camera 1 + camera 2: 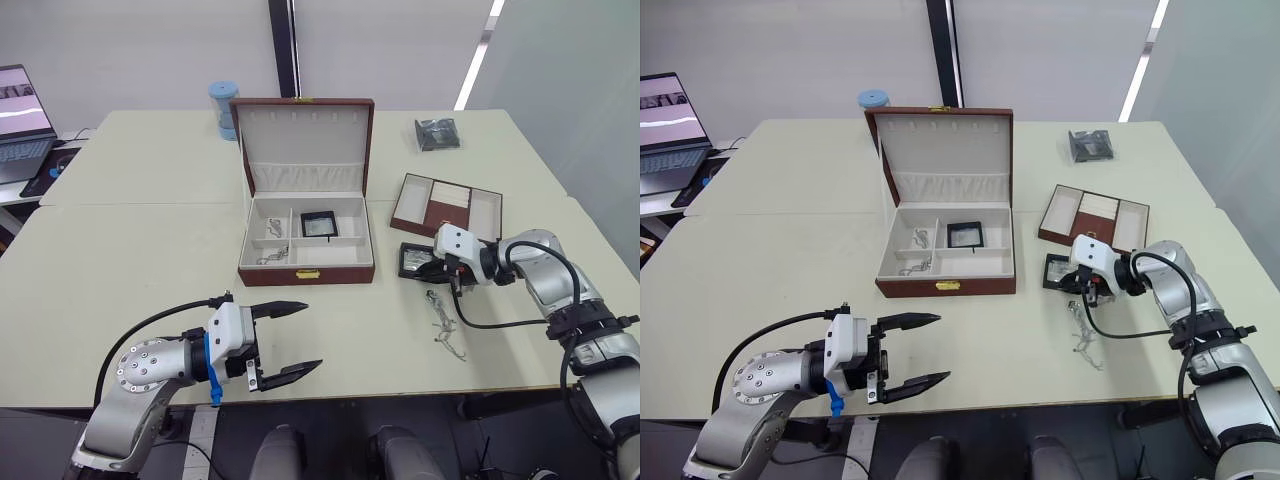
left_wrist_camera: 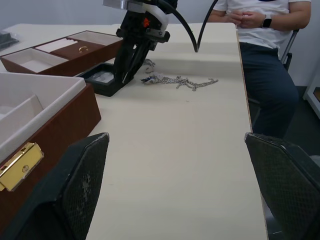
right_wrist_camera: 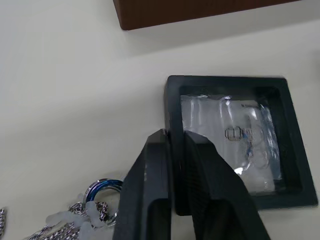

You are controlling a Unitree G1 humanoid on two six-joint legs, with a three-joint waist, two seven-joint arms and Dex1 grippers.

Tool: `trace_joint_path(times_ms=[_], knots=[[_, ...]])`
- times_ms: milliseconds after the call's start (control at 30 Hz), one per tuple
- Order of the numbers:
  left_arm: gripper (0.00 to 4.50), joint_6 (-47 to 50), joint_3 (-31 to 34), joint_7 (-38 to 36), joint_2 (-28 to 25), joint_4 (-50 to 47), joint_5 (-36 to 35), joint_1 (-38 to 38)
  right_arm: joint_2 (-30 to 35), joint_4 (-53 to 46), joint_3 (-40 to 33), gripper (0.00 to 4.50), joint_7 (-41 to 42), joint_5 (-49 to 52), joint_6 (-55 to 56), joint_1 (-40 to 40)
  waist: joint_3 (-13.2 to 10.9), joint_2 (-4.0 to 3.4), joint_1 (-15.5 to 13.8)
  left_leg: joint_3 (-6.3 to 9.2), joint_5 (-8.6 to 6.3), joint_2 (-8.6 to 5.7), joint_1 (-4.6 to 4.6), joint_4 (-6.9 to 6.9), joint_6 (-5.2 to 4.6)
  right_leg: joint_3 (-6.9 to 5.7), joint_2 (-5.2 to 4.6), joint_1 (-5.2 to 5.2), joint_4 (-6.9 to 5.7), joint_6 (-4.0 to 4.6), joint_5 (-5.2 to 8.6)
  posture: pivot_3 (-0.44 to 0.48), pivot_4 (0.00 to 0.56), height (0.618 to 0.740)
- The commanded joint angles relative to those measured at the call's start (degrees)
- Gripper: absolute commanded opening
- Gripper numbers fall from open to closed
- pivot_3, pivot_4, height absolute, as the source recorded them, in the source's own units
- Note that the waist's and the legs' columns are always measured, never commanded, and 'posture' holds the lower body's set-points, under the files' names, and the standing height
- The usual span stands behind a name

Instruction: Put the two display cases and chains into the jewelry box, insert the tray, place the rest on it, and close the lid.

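Observation:
The jewelry box (image 1: pixel 306 272) stands open at mid-table with its lid (image 1: pixel 304 140) upright. One display case (image 1: pixel 318 223) and some chains (image 1: pixel 268 257) lie in its cream compartments. The other display case (image 1: pixel 414 260) lies on the table just right of the box; my right gripper (image 1: pixel 432 268) is shut on its black frame edge (image 3: pixel 172 150). A silver chain (image 1: pixel 445 325) lies on the table in front of that case. The tray (image 1: pixel 447 205) sits behind it. My left gripper (image 1: pixel 285 342) hangs open and empty over the near table edge, in front of the box.
A blue cylinder (image 1: pixel 223 108) stands behind the box's left corner. A small black item (image 1: pixel 437 133) lies at the back right. A laptop (image 1: pixel 22 120) is on a side table at far left. A seated person (image 2: pixel 255 20) is at the table's right end.

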State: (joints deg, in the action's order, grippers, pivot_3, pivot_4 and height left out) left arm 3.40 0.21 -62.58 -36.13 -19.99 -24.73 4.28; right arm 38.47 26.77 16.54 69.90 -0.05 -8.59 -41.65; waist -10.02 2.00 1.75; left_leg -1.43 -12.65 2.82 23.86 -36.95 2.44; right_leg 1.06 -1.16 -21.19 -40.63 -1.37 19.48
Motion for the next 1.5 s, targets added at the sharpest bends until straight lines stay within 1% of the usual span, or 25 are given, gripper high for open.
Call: trace_joint_path(times_ms=[33, 133, 233, 400, 533, 667, 733, 933, 1100, 1333, 1500], knots=[[4.5, 0.1, -0.8, 0.7, 0.2, -1.5, -0.1, -0.5, 0.0, 0.3, -1.1, 0.01, -0.1, -0.3, 0.7, -1.0, 0.0, 0.0, 0.0, 0.0, 0.0, 0.0, 0.0, 0.0, 0.0, 0.0, 0.0, 0.0, 0.0, 0.0, 0.0, 0.0, 0.15, 0.74], [4.5, 0.0, -0.9, 1.3, 0.3, -1.7, -0.3, -0.5, 0.3, 0.1, -1.6, 0.01, 0.8, 0.4, 0.6, -1.4, 0.0, 0.0, 0.0, -0.01, 0.0, 0.0, -0.01, 0.0, 0.0, 0.01, 0.0, 0.01, -0.01, 0.0, 0.0, 0.0, 0.15, 0.74], [4.5, -0.2, -0.9, 2.1, 0.5, -1.7, -0.3, -0.3, 1.2, -2.8, -2.3, 0.01, 4.4, 2.7, -1.8, -2.0, 0.0, -0.01, 0.0, 0.0, 0.0, 0.0, 0.0, 0.0, 0.0, 0.0, 0.0, 0.0, -0.01, 0.0, 0.0, 0.0, 0.15, 0.74], [4.5, -0.2, 0.0, 4.6, 1.2, -1.8, -0.2, 0.2, 1.5, -5.5, -2.6, 0.01, 7.0, 3.9, -6.1, -5.9, 0.0, -0.07, 0.1, -0.02, 0.0, -0.01, 0.0, 0.0, 0.0, 0.03, -0.01, -0.02, -0.04, 0.0, 0.0, 0.0, 0.15, 0.74], [4.5, 0.2, 2.2, 8.8, 2.7, -3.0, -0.6, 2.3, -0.5, -6.7, -2.8, 0.01, 7.6, 5.4, -8.0, -10.4, -0.1, -0.09, 0.2, 0.01, 0.0, 0.02, 0.0, 0.0, 0.0, 0.02, 0.0, -0.05, -0.05, 0.0, 0.0, 0.0, 0.15, 0.74], [4.5, -0.1, 4.7, 13.8, 4.5, -4.7, 0.0, 6.2, -4.7, -7.5, -1.5, 0.01, 7.7, 5.8, -10.7, -13.7, -0.1, -0.09, 0.1, 0.03, 0.0, 0.02, 0.0, 0.02, 0.0, 0.0, -0.02, -0.05, -0.05, 0.0, 0.0, 0.0, 0.15, 0.74], [4.5, 0.1, 5.6, 16.0, 5.3, -5.7, 0.4, 8.2, -6.5, -7.0, -0.2, 0.01, 7.7, 4.8, -10.0, -15.0, -0.1, -0.1, 0.1, 0.03, 0.0, 0.03, 0.0, 0.01, 0.0, 0.01, -0.04, -0.04, -0.05, 0.0, 0.0, 0.0, 0.15, 0.74], [4.5, -0.9, 8.6, 22.2, 7.8, -9.4, 1.7, 15.0, -13.6, 0.6, 3.8, 0.01, 6.8, 2.0, -13.8, -22.3, -0.1, -0.12, 0.1, 0.04, 0.0, -0.01, 0.01, 0.01, 0.0, -0.03, -0.09, -0.07, -0.09, 0.01, 0.0, 0.0, 0.15, 0.74], [4.5, -2.4, 9.9, 26.0, 10.6, -12.0, 3.1, 19.8, -19.4, 10.0, 5.9, 0.01, 7.2, 0.1, -12.3, -27.4, -0.1, -0.12, 0.1, 0.04, 0.0, 0.01, 0.01, 0.03, 0.0, -0.04, -0.09, -0.1, -0.1, 0.02, 0.0, 0.0, 0.15, 0.74], [4.5, -3.8, 10.1, 29.3, 13.2, -14.8, 4.7, 24.9, -24.8, 21.0, 7.3, 0.01, 8.2, -2.6, -8.7, -31.0, -0.1, -0.13, 0.1, 0.02, 0.0, -0.02, 0.03, 0.03, 0.0, -0.02, -0.12, -0.1, -0.08, 0.02, -0.01, 0.0, 0.15, 0.74], [4.5, -4.2, 9.9, 31.0, 14.3, -15.8, 5.6, 25.9, -27.0, 25.5, 7.1, 0.01, 8.5, -4.1, -7.9, -32.2, -0.1, -0.14, 0.1, 0.01, -0.01, 0.0, 0.02, 0.06, 0.0, -0.03, -0.11, -0.13, -0.09, 0.04, 0.0, 0.0, 0.15, 0.74]])
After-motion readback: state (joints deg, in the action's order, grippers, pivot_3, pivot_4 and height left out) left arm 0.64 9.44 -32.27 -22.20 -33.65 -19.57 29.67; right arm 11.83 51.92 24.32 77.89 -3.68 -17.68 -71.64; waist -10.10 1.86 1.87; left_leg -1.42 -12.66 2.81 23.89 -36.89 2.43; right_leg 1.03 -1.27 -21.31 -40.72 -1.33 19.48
